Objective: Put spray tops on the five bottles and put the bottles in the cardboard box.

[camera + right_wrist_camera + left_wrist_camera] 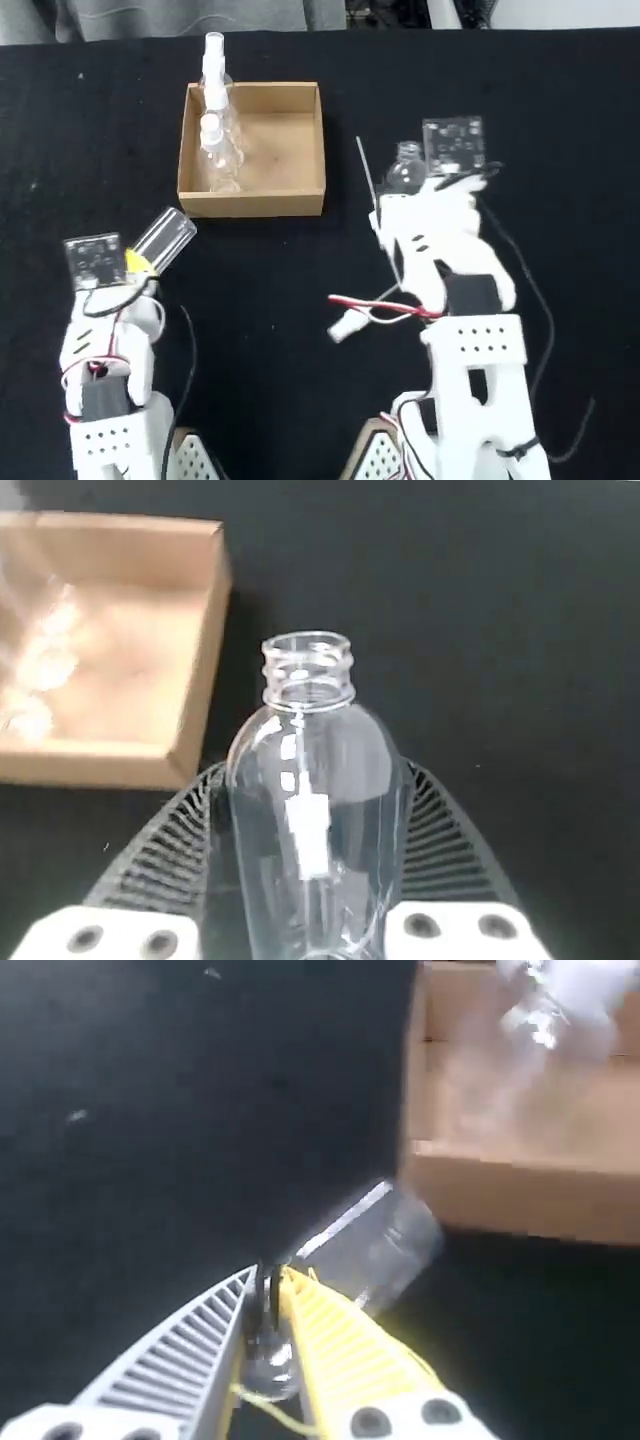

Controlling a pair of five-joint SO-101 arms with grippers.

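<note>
The cardboard box (300, 150) stands at the back of the black table, with clear bottles wearing white spray tops (215, 130) along its left wall. My left gripper (140, 262) (268, 1295) is shut and empty above the neck end of a lying clear bottle (165, 237) (375, 1245), whose base points at the box's near left corner (470, 1195). To the right of the box, my right gripper (405, 188) (315, 780) is shut on a topless bottle (405, 160) (310, 770) with an open threaded neck. A white spray top (345, 328) lies on the table between the arms.
A thin white tube (368, 175) runs along the left side of the right arm. Red and white cables (385, 305) hang from that arm close to the loose spray top. Black cables trail on the table beside both arm bases.
</note>
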